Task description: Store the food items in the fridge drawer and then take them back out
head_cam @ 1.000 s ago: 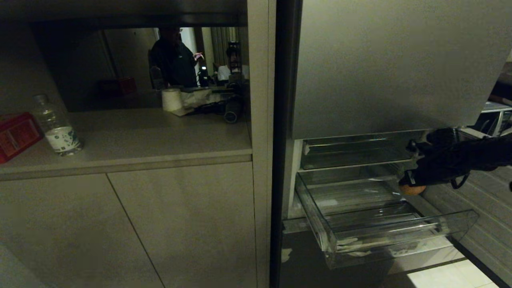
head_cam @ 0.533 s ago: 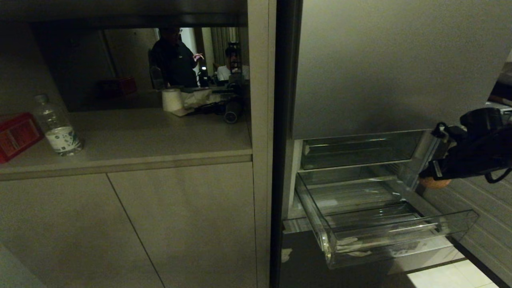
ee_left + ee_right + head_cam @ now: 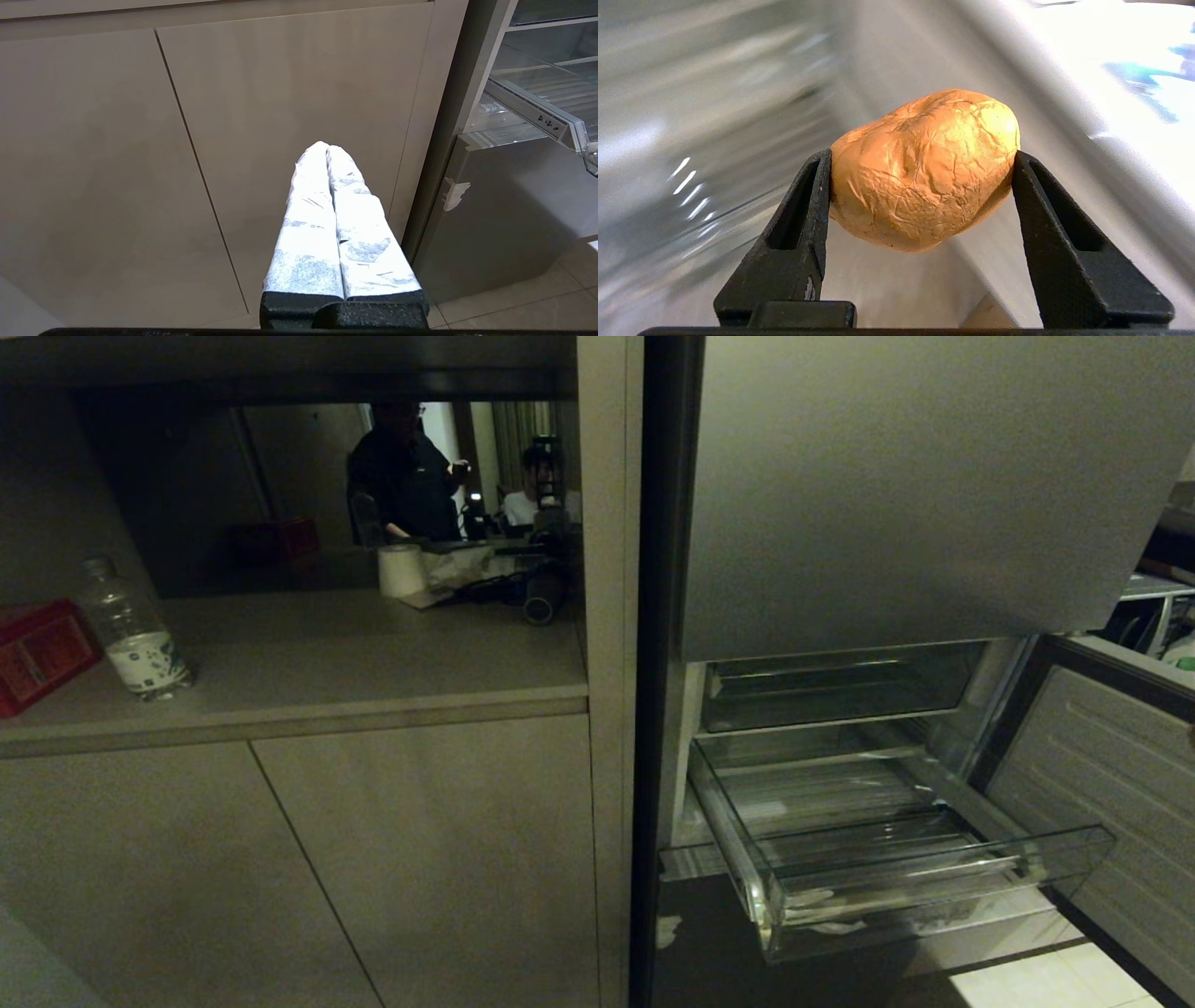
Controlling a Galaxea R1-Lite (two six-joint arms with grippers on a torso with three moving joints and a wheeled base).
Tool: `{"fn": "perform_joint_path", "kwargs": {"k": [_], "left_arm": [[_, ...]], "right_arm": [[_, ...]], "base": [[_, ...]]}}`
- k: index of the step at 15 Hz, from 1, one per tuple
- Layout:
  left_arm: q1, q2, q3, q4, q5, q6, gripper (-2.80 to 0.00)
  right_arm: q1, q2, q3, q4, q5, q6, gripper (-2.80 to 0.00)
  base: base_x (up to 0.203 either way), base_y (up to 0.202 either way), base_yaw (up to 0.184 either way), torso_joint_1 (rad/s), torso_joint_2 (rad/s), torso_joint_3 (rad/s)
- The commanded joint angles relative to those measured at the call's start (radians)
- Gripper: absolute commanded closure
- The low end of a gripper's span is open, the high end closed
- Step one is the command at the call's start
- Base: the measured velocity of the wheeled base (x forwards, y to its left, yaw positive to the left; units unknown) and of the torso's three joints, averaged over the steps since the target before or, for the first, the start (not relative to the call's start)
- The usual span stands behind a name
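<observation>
The fridge drawer (image 3: pixel 934 887), clear plastic with a ribbed floor, is pulled out of the open fridge, and I see nothing lying in it. One corner of the drawer (image 3: pixel 567 128) also shows in the left wrist view. My right gripper (image 3: pixel 920 156) is out of the head view. It is shut on a wrinkled orange-brown food item (image 3: pixel 924 172), a bun or a potato, held clear of any surface. My left gripper (image 3: pixel 327 147) hangs parked low in front of the cabinet doors, its white-wrapped fingers pressed together.
A darker, flatter drawer (image 3: pixel 840 686) sits above the clear one. The open fridge door (image 3: pixel 1102 775) stands to the right. A water bottle (image 3: pixel 135 635), a red box (image 3: pixel 37 653) and a paper roll (image 3: pixel 401 569) are on the counter. A person (image 3: pixel 406 476) is reflected in the panel behind it.
My right arm, carrying the orange-brown item, has swung from above the drawer's right side up and to the right, out of the head view. The drawer has not moved.
</observation>
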Motion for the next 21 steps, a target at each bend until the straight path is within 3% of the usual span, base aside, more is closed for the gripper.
{"fn": "perform_joint_path", "kwargs": {"k": [1,5,9,11,16,21], "left_arm": [[0.0,0.001,0.0,0.0,0.0,0.0,0.0],[0.0,0.001,0.0,-0.001,0.0,0.0,0.0],[0.0,0.001,0.0,0.0,0.0,0.0,0.0],[0.0,0.001,0.0,-0.001,0.0,0.0,0.0],[0.0,0.001,0.0,0.0,0.0,0.0,0.0],[0.0,0.001,0.0,0.0,0.0,0.0,0.0]], "right_arm": [[-0.204,-0.245,0.069,-0.019,0.001,0.012,0.0],[-0.583,-0.309,0.106,-0.033,0.039,0.071,0.0],[-1.014,-0.251,0.11,-0.039,0.18,0.096,0.0],[-1.174,-0.146,0.11,-0.064,0.249,0.097,0.0],[-1.39,0.194,0.09,-0.305,0.285,0.091,0.0],[-1.489,0.622,-0.095,-0.45,0.238,0.091,0.0]], "base": [[0.0,0.0,0.0,0.0,0.0,0.0],[0.0,0.0,0.0,0.0,0.0,0.0],[0.0,0.0,0.0,0.0,0.0,0.0],[0.0,0.0,0.0,0.0,0.0,0.0],[0.0,0.0,0.0,0.0,0.0,0.0],[0.0,0.0,0.0,0.0,0.0,0.0]]}}
